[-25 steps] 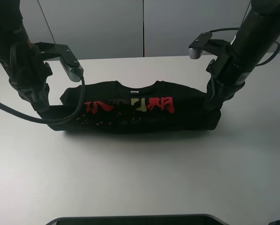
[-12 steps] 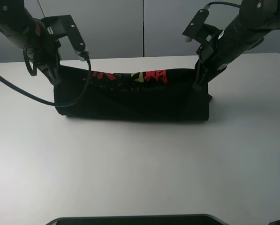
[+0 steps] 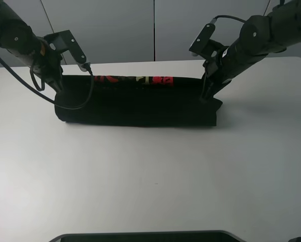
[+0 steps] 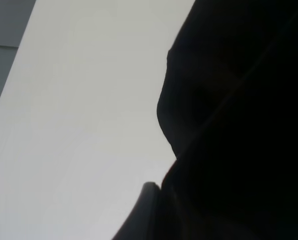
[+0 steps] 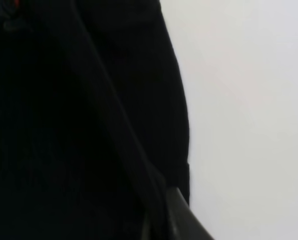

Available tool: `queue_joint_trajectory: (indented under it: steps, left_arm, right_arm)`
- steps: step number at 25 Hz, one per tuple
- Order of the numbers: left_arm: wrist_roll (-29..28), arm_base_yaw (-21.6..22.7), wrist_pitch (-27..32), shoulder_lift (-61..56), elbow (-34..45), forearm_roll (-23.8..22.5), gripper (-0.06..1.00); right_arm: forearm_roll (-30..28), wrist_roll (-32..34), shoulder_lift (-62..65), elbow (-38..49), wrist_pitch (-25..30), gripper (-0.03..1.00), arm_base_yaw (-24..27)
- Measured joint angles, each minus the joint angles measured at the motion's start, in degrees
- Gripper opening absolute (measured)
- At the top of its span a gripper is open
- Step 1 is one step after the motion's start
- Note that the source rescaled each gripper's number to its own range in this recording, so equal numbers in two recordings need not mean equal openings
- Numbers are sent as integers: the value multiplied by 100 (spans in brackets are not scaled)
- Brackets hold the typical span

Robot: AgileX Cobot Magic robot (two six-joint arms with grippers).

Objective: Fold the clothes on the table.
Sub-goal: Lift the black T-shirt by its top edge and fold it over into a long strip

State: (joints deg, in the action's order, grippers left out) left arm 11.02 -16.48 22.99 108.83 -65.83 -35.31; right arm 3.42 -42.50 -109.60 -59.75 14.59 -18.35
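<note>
Left pincer (image 3: pixel 58 84) is clamped on the left end of the black T-shirt (image 3: pixel 140 103), a long folded band across the white desk's (image 3: pixel 150 176) far half; right pincer (image 3: pixel 206 95) is clamped on its right end.

The left arm (image 3: pixel 14 35) and right arm (image 3: pixel 271 30) are matte black with thick, rounded links, as are the left gripper (image 3: pixel 58 83) and right gripper (image 3: pixel 206 93). Behind each pair of jaws sits a grey-edged camera block (image 3: pixel 68 43), trailing a thin black cable (image 3: pixel 92 85).
</note>
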Motion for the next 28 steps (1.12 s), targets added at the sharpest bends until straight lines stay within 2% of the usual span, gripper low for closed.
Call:
queue_joint_trajectory:
  steps: [7,17,22,25,28]
  left_arm:
    - [-10,39,-678,320,0,-92,0]
    - [-11,39,-928,1161,0,-166,0]
    - [-11,48,-1053,1297,-10,-234,0]
    - [-11,62,-1180,1305,-10,-237,0]
    - [-11,74,-1271,1320,-10,-247,2]
  right_arm:
    - [-93,0,-275,0,-627,2,0]
    - [-107,0,-814,0,-1459,2,0]
    - [-90,0,-970,0,-1580,4,0]
    - [19,0,-1010,0,-1685,17,0]
    - [163,0,-1010,0,-1844,44,0]
